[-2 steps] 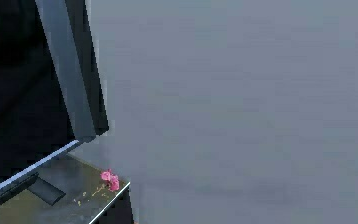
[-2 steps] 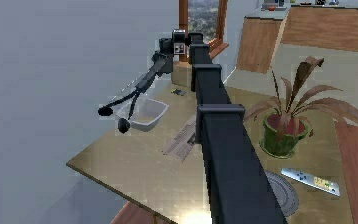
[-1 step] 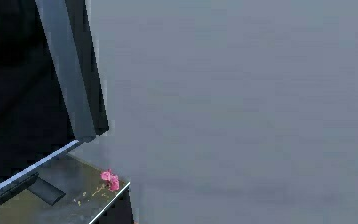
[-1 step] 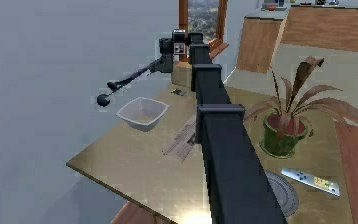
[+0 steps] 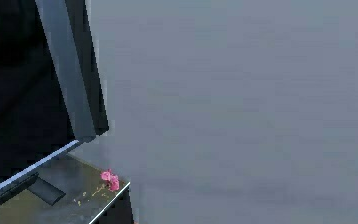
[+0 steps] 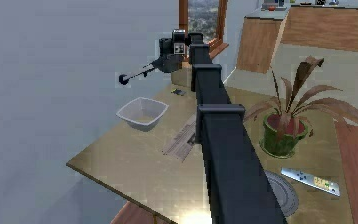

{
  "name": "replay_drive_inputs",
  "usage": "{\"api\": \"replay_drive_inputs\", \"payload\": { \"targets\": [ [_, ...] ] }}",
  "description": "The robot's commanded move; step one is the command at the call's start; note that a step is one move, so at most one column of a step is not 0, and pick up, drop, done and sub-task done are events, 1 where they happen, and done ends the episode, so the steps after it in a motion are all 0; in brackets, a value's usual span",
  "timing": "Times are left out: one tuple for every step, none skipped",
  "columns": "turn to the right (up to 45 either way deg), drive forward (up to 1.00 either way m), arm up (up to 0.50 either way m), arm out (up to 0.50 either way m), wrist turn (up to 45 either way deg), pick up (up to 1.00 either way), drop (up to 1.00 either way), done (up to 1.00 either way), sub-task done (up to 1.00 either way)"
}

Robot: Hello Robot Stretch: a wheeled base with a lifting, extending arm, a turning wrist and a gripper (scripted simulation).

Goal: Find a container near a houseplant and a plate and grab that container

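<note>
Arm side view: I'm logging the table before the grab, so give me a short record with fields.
surface: wooden table
container: white bowl, on the table left of the arm
plant: houseplant in a green pot, right of the arm
plate: grey plate, below the houseplant in the picture
jaws: above the bowl in the picture, bare wall behind, holding nothing

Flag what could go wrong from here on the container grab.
1. The houseplant spreads its leaves close to the arm; a sideways shift may brush them.
2. The white container sits near the edge of the table; a misjudged approach by the fingers could shove it off.
</note>
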Motion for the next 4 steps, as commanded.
{"api": "replay_drive_inputs", "payload": {
  "targets": [
    [0.0,0.00,0.00,0.00,6.0,0.00,0.00,0.00,0.00],
    [0.0,0.00,-0.26,0.00,0.0,0.00,0.00,0.00,0.00],
    [0.0,0.00,0.00,0.00,0.0,1.00,0.00,0.00,0.00],
    [0.0,0.00,0.10,0.00,0.0,0.00,0.00,0.00,0.00]
  ]
}}
